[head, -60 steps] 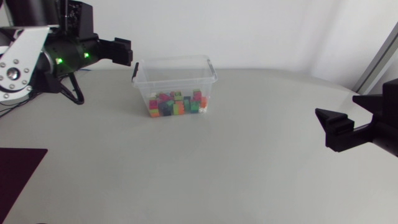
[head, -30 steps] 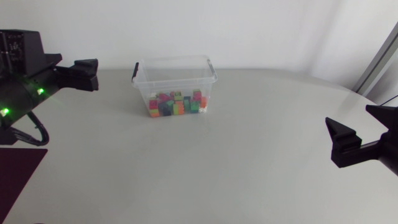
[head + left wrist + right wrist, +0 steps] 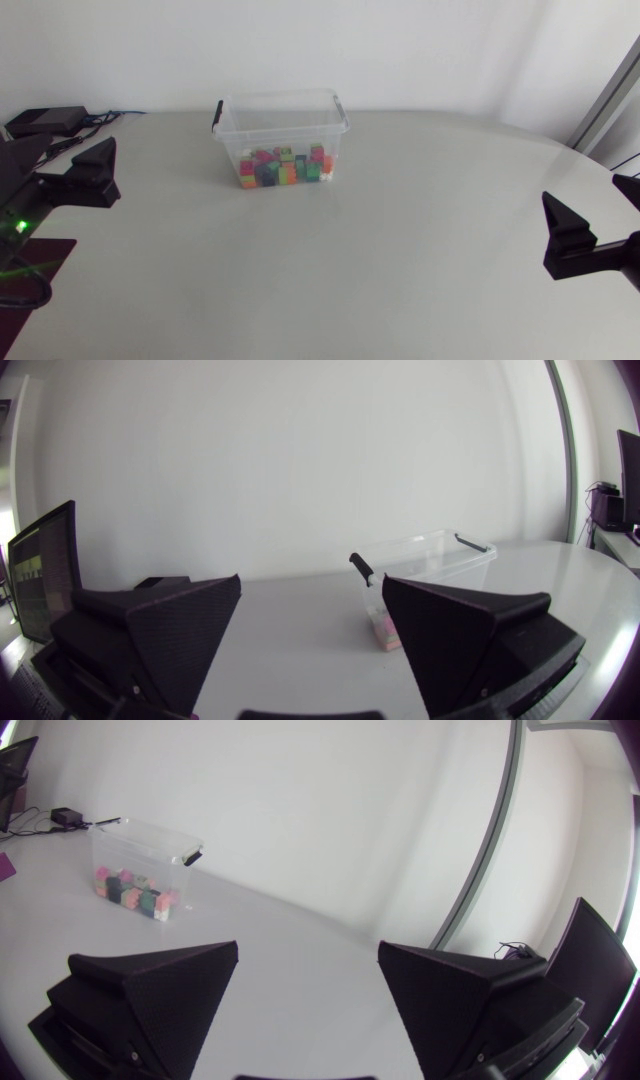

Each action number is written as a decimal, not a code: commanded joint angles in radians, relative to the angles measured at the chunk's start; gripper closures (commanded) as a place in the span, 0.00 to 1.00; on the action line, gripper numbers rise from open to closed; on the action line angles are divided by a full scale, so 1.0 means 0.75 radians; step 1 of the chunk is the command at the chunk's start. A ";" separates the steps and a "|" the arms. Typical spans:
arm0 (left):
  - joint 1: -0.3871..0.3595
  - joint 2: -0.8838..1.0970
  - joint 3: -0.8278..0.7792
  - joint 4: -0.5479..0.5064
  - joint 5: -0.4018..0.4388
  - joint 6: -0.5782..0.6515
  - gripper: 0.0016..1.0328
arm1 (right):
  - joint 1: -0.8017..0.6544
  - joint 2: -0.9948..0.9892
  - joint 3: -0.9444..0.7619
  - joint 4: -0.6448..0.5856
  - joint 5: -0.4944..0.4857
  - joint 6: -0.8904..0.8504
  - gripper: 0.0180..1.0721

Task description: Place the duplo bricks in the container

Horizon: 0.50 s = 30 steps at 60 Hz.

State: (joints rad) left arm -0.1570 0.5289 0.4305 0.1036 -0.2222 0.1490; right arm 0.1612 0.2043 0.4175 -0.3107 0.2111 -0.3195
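Grey-white table [image 3: 400, 230], plain white wall behind it.

Clear plastic container [image 3: 232, 135] sits at about 11 o'clock from table centre, lid off, black handle clips on the two ends. Upright, and nothing is touching it.

Left gripper [image 3: 311, 588]: at the 9 o'clock edge of the table in the head view. Fingers spread wide with nothing between them. The left wrist view looks straight across at the container, well ahead of the fingertips.

Right gripper [image 3: 308, 950]: at roughly the 4 o'clock edge. It is also spread wide and empty, and the container is far off at its 10 o'clock.

Duplo bricks [image 3: 285, 167]: a mixed pile of pink, green, orange, blue and yellow, all on the container floor. Can't count them. I see none loose on the table in any view.

Change over the last second:
- The left arm was right at the container's 9 o'clock rim. It has pulled back to the table edge, well apart from the container.
- The right arm slid further out toward its edge too.
- Container and pile haven't shifted.

Read: both arms are retracting empty-handed with every visible brick in the container, so this looks like the end of the job, heading to rest. No pick remains that I can see.
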 commanded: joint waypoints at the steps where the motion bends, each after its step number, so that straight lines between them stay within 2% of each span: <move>1: 0.020 -0.079 -0.073 0.009 0.004 0.024 0.05 | -0.018 -0.029 -0.058 0.035 -0.001 -0.005 0.04; 30: 0.119 -0.408 -0.336 -0.068 0.158 -0.093 0.06 | -0.121 -0.157 -0.320 0.234 -0.148 0.221 0.04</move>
State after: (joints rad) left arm -0.0830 0.2607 0.2249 0.0582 -0.1219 0.1116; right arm 0.0841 0.1047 0.2222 -0.1665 0.1143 -0.2024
